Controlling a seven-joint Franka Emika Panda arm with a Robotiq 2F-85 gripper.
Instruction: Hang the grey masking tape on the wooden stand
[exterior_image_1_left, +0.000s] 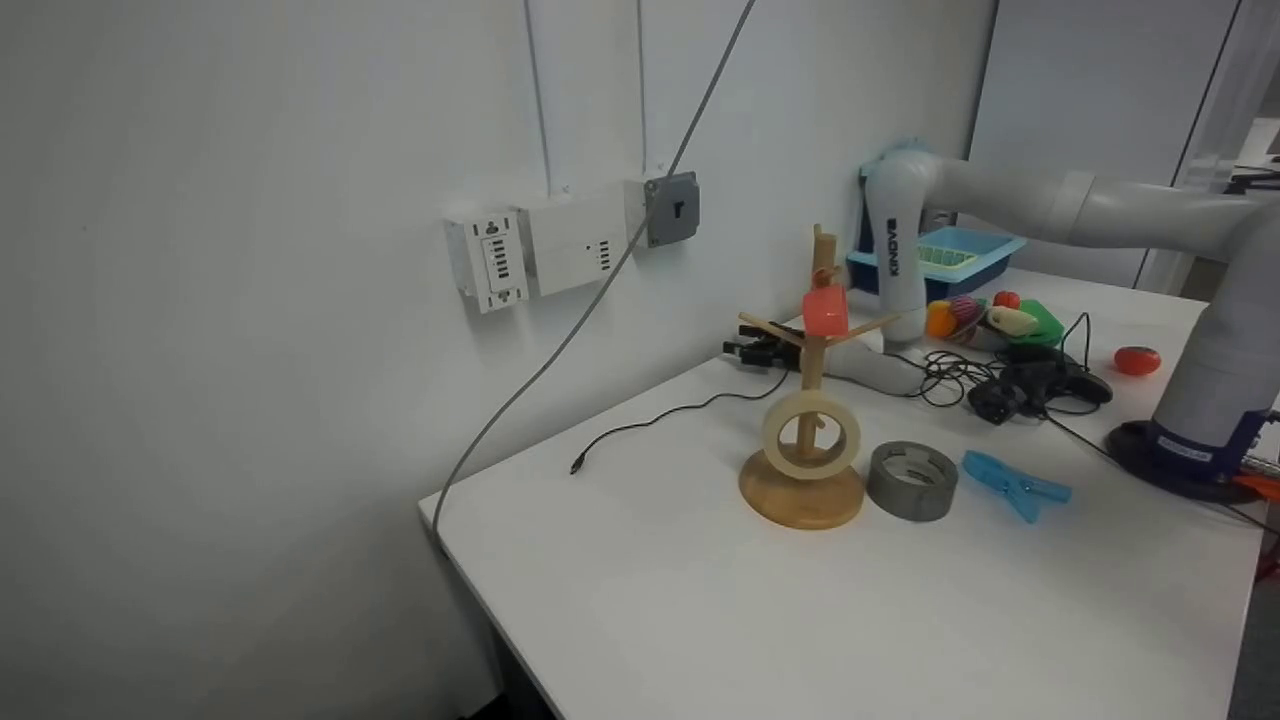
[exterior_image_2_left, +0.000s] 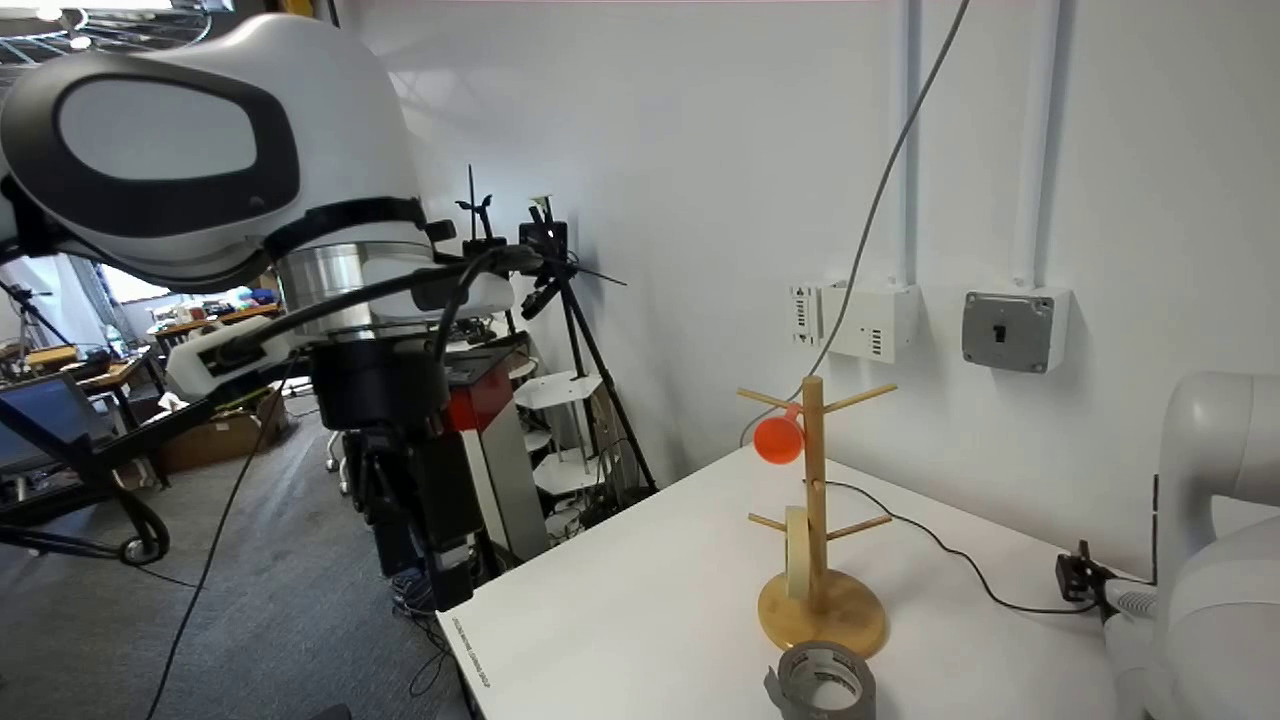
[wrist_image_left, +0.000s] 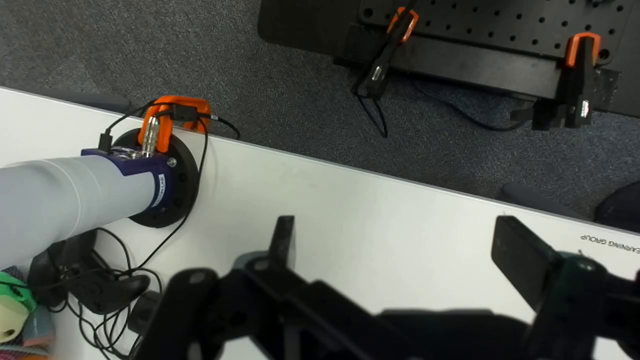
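The grey masking tape (exterior_image_1_left: 912, 500) lies flat on the white table, close beside the base of the wooden stand (exterior_image_1_left: 812, 372); both also show in an exterior view, tape (exterior_image_2_left: 795, 682) in front of stand (exterior_image_2_left: 816, 470). A cream tape roll (exterior_image_2_left: 797, 552) hangs from a lower peg, and a red cup (exterior_image_2_left: 778, 438) from an upper one. Two pegs on the wall side carry nothing. My gripper (exterior_image_2_left: 430, 578) hangs well off to one side of the stand, pointing down. In the wrist view the gripper (wrist_image_left: 394, 220) is open, nothing between its fingers; tape and stand are out of that view.
A light-blue clip (exterior_image_1_left: 1010, 484) lies near the grey tape. A second white arm (exterior_image_1_left: 1060, 212) stands on the table, with a black controller (exterior_image_1_left: 1050, 380), cables and toy food around it. A blue basin (exterior_image_1_left: 985, 270) is behind. The wall (exterior_image_2_left: 650, 200) borders the table.
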